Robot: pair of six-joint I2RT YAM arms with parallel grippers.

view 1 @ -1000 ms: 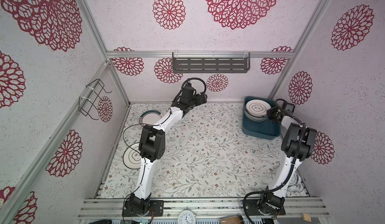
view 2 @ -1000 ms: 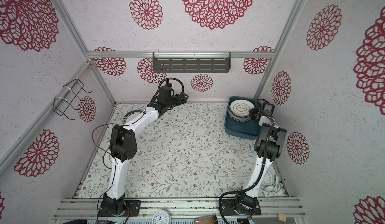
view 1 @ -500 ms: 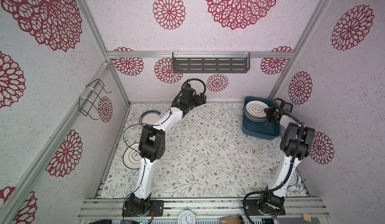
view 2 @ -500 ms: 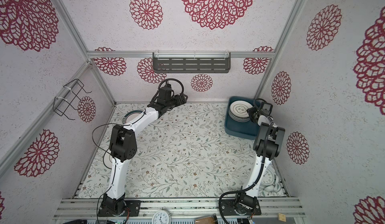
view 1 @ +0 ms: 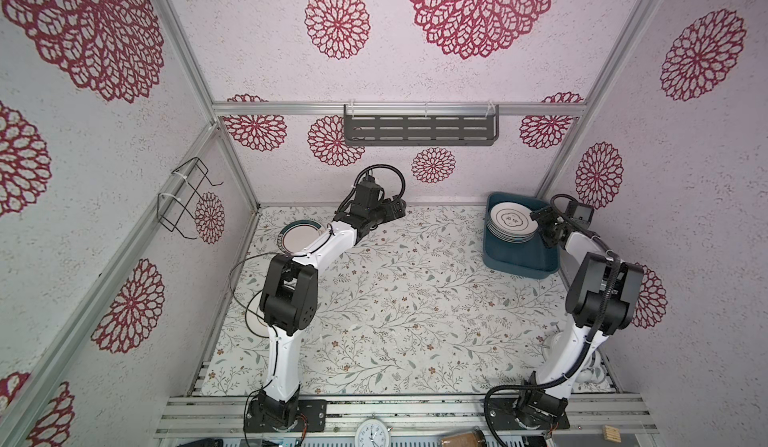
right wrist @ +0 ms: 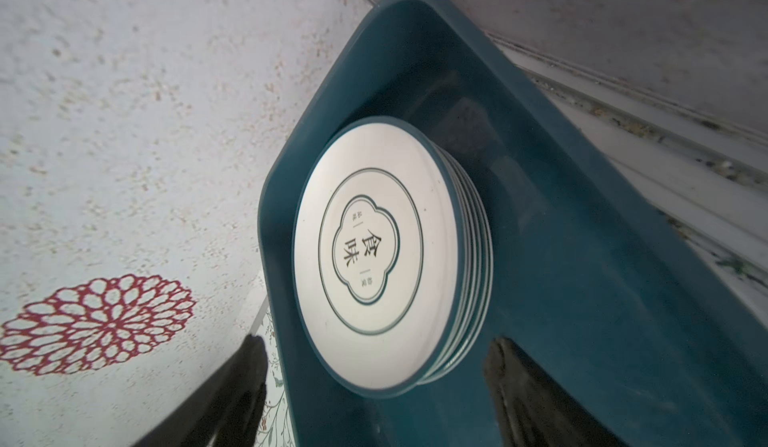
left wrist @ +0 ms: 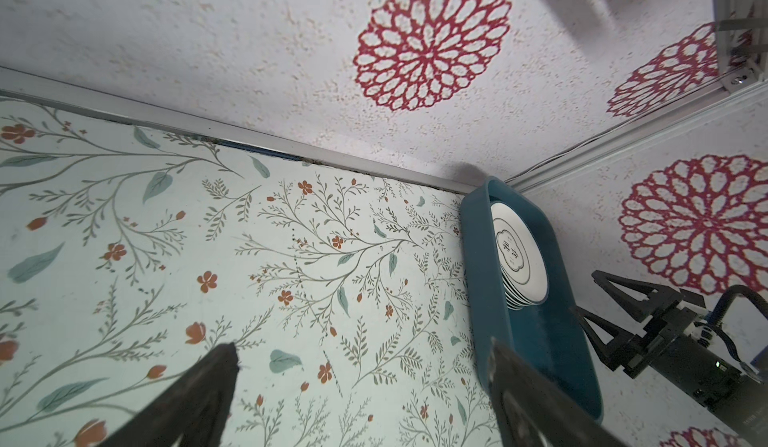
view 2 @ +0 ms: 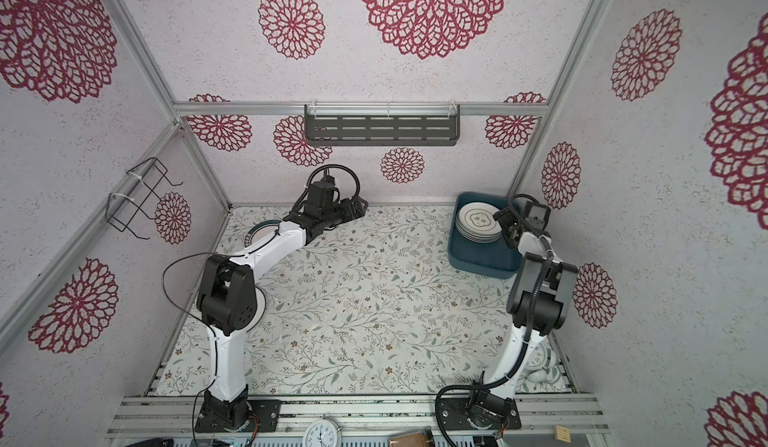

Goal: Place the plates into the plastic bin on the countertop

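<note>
Your right fingers (right wrist: 523, 391) gape empty beside the stack of plates (right wrist: 365, 253) sitting in the plastic bin (view 1: 515, 263) at the far right corner of the table (view 1: 415, 299) (left fingers (left wrist: 199, 395) wide, empty too), so next go fetch the green-rimmed plate (view 1: 293, 237) at far left.

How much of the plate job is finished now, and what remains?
Done: a stack of plates sits inside the plastic bin. In hand: nothing; the right gripper is open beside the stack, the left gripper open over the countertop. Left: at least two more, a green-rimmed plate and a second plate partly hidden under the left arm.
</note>
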